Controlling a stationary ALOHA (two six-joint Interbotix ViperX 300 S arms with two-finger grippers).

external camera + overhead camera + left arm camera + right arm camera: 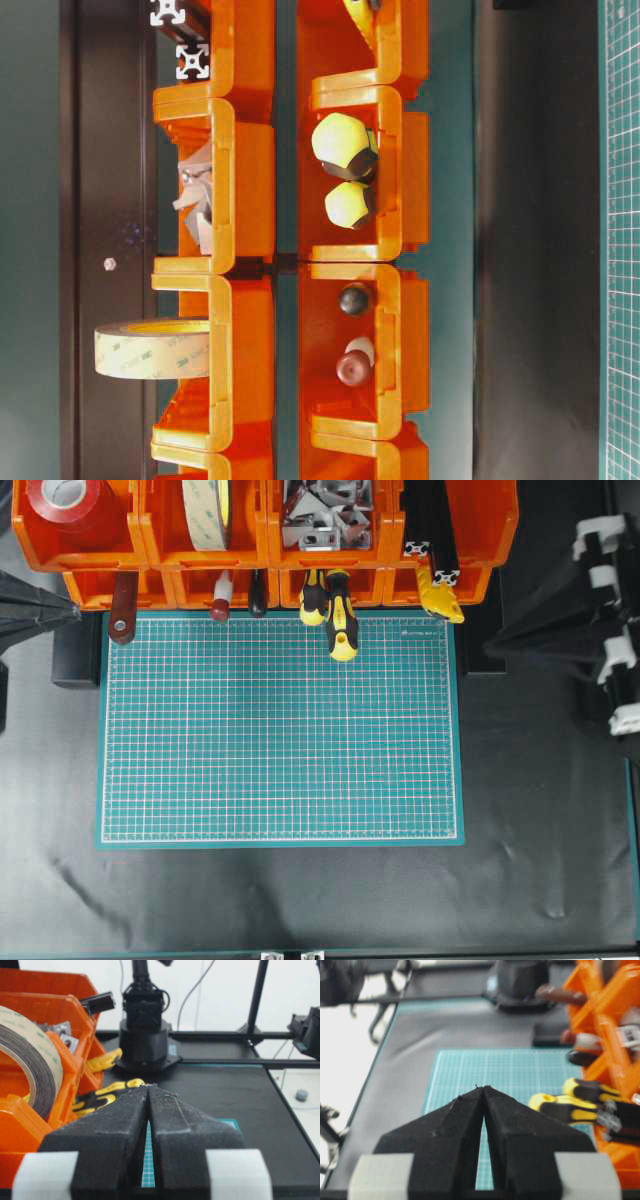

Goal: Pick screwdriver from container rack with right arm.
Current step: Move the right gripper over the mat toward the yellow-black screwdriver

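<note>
Along the far edge, the container rack (150,540) holds the screwdriver (341,620), red tape (70,505) (no legible writing); both grippers (148,1089) (483,1089) clenched, empty.

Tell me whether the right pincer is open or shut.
Shut and empty. In the right wrist view the right pincer has its two black fingers meeting at the tips, with nothing between them.

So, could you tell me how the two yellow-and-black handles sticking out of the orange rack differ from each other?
In the overhead view the longer handle reaches well out over the green cutting mat, while the stubbier handle barely clears the container rack. The longer one's yellow end cap is also bigger than the stubbier one's. Both share yellow-and-black grips, lie side by side in the same lower bin, and neither is held.
</note>
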